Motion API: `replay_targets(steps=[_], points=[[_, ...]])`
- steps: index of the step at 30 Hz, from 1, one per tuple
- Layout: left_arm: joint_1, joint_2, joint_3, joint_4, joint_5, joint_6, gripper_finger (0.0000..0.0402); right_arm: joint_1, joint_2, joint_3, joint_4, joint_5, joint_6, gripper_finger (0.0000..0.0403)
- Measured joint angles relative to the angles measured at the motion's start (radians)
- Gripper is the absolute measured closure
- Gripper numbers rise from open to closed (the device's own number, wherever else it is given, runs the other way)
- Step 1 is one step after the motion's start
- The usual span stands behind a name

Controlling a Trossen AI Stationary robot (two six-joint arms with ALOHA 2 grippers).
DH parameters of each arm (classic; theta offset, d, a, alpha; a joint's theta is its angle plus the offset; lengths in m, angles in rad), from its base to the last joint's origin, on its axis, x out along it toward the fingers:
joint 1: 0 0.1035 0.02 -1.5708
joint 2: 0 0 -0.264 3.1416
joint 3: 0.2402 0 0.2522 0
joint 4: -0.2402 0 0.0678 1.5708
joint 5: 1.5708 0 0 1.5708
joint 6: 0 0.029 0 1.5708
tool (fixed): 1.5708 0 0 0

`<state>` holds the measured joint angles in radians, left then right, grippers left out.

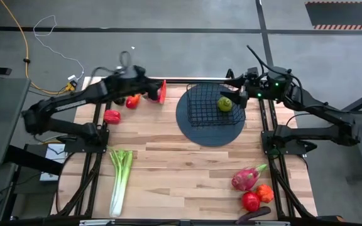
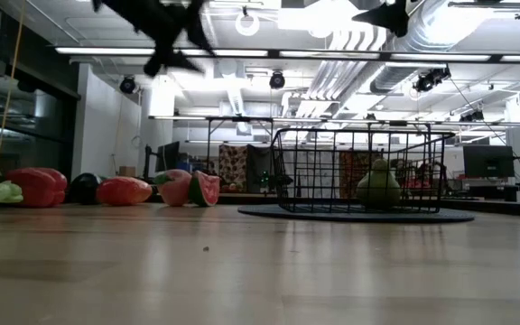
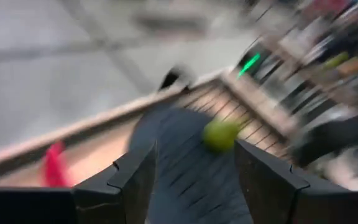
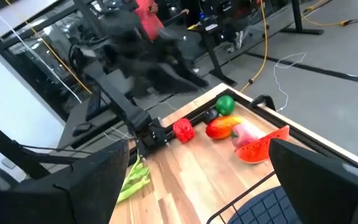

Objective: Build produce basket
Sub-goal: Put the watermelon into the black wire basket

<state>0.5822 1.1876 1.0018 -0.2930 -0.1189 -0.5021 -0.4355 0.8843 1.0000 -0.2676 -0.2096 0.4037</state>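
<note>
Basket [image 1: 210, 108] upright at table's far middle, green fruit [image 1: 225, 104] inside. Celery [image 1: 120, 180] lies lengthwise, leaves toward far edge. Left gripper [image 1: 151, 89] spread, empty; right gripper [image 1: 239, 94] wide apart at basket rim.

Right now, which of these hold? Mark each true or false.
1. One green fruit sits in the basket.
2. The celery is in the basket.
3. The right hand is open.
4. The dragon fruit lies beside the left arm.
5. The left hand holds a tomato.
1. True: a green fruit sits in the basket.
2. False: the celery lies on the table.
3. True: the right hand is open, empty.
4. False: the dragon fruit lies on the right arm's side.
5. False: the left hand holds nothing.
</note>
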Motion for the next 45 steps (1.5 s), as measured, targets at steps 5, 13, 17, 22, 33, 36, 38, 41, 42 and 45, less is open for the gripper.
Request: replay_targets(steps=[5,13,17,22,33,36,38,41,42,45], points=[[0.035,0.199,0.044,-0.128,-0.035,-0.049,0.0202,0.000,0.022,0.000,-0.005,0.000,-0.006,0.0025],[0.041,0.458,0.041,-0.160,-0.025,-0.176,0.0202,0.000,0.034,0.000,-0.022,-0.002,-0.028,0.0025],[0.032,0.512,0.041,-0.160,-0.074,-0.239,0.0202,0.000,0.033,0.000,-0.029,-0.005,-0.028,0.0025],[0.003,0.530,0.041,-0.151,-0.212,-0.275,0.0202,0.000,0.033,0.000,-0.031,-0.007,-0.043,0.0025],[0.007,0.591,0.041,-0.107,-0.222,-0.315,0.0218,0.000,0.033,0.000,-0.029,-0.007,-0.056,0.0025],[0.001,0.591,0.041,-0.104,-0.222,-0.314,0.0252,0.000,0.033,0.000,-0.027,-0.007,-0.053,0.0025],[-0.003,0.591,0.041,-0.103,-0.226,-0.309,0.0283,0.000,0.033,0.000,-0.027,-0.007,-0.053,0.0025],[-0.003,0.590,0.041,-0.105,-0.224,-0.302,0.0333,0.000,0.033,0.000,-0.027,-0.007,-0.054,0.0025],[-0.003,0.589,0.041,-0.104,-0.221,-0.294,0.0348,0.000,0.033,0.000,-0.027,-0.007,-0.053,0.0025],[0.001,0.567,0.041,-0.124,-0.197,-0.262,0.0366,0.000,0.033,0.000,-0.026,-0.007,-0.053,0.0025]])
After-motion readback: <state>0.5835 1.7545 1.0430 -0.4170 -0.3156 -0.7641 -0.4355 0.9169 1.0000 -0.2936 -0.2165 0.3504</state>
